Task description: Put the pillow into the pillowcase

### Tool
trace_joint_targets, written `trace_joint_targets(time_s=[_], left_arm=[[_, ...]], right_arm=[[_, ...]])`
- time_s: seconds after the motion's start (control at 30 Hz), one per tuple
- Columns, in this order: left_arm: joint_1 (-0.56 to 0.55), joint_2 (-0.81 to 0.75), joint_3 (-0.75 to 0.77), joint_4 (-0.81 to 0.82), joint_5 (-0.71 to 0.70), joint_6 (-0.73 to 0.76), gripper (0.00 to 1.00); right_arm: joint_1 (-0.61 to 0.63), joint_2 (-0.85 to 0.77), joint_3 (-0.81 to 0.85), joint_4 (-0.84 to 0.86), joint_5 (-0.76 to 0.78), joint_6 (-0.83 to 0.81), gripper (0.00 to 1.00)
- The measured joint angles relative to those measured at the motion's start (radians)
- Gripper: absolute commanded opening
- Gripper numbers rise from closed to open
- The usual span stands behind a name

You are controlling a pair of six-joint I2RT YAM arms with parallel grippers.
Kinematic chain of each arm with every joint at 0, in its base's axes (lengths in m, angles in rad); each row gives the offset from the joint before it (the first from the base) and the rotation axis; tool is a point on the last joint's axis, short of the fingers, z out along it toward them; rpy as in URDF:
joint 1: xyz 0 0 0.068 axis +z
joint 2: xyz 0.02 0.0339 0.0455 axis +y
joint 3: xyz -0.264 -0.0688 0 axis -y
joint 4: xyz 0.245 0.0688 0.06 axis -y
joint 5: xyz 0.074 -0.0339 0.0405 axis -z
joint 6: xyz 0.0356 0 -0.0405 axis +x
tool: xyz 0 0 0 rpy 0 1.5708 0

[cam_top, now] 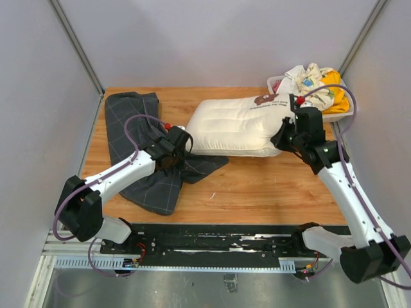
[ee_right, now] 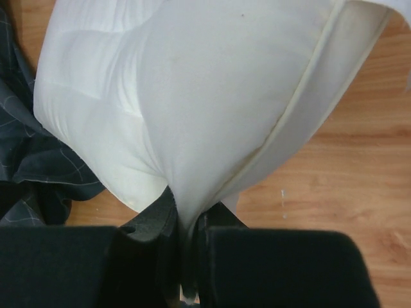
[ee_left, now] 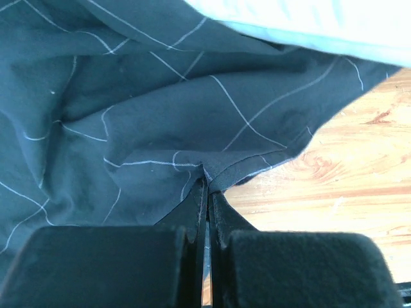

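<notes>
Cloth is hiding both pinch points: we are clamping the edge of one pillowcase [cam_top: 131, 112] in left fingers [ee_left: 225, 221], a corner of one pillow [cam_top: 237, 125] in right fingers [ee_right: 151, 219]; pillow is lifted at its right end, overlapping the pillowcase.

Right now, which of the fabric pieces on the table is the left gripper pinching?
The charcoal windowpane-check pillowcase, its edge clamped by the left gripper. The cream pillow is in the right gripper; the patterned cloths sit far right, ungripped.

pillowcase [cam_top: 156, 185] L | pillow [cam_top: 237, 125] R, edge on it | cloths [cam_top: 313, 83] behind-R
</notes>
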State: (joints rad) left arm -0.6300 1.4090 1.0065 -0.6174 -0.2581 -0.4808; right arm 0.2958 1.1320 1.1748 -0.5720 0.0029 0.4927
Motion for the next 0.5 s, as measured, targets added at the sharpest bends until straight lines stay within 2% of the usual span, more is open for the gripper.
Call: trace_joint_targets(time_s=[0.3,0.5], left_arm=[[0.0,0.02,0.0,0.033,0.025,0.017,0.0],[0.0,0.031,0.0,0.04,0.032,0.028,0.0]], right_arm=[[-0.03,-0.214,-0.046,-0.274,0.232,0.06,0.01],[-0.107,-0.249,-0.056,-0.386,0.356,0.088,0.01]])
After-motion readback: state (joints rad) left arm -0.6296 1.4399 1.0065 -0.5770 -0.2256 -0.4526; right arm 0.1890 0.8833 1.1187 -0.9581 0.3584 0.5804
